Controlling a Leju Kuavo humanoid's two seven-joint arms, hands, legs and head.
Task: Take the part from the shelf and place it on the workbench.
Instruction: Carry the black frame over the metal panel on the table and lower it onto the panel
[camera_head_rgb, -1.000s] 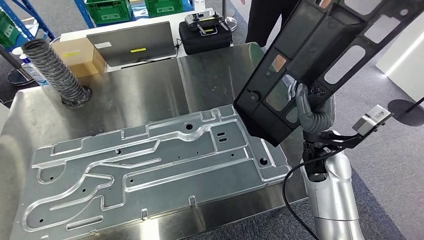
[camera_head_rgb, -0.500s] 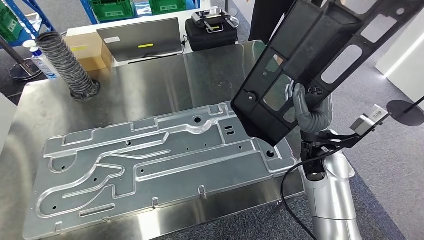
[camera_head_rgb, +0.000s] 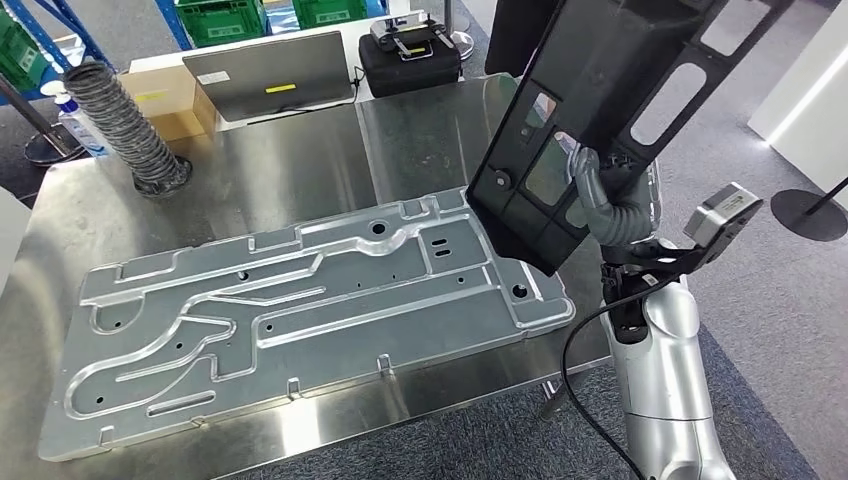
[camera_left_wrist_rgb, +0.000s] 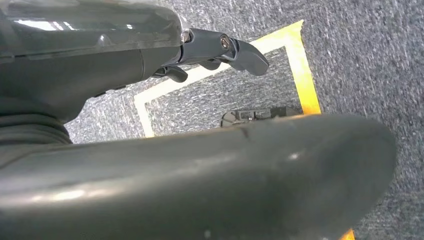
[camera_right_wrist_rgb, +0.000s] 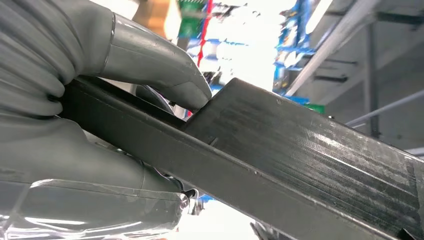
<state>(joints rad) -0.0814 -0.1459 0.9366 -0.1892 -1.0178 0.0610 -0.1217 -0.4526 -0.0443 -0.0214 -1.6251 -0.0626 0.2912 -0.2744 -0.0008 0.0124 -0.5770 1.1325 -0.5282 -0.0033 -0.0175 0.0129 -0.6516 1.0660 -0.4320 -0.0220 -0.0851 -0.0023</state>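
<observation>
The right hand (camera_head_rgb: 600, 195) is gripping the black part (camera_head_rgb: 600, 110), now carrying it at about the same height above the workbench (camera_head_rgb: 300, 180) edge; lowering remains. The left hand (camera_left_wrist_rgb: 220, 50) is hanging, fingers apparently empty

The long black part (camera_head_rgb: 610, 120) with cut-out windows hangs tilted above the steel workbench's (camera_head_rgb: 300, 170) right end.

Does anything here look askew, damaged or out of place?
Nothing looks damaged or spilled. The black part is held steeply tilted in the right hand, its lower corner overhanging the silver plate lying flat on the workbench. That fits a part not yet set down.
</observation>
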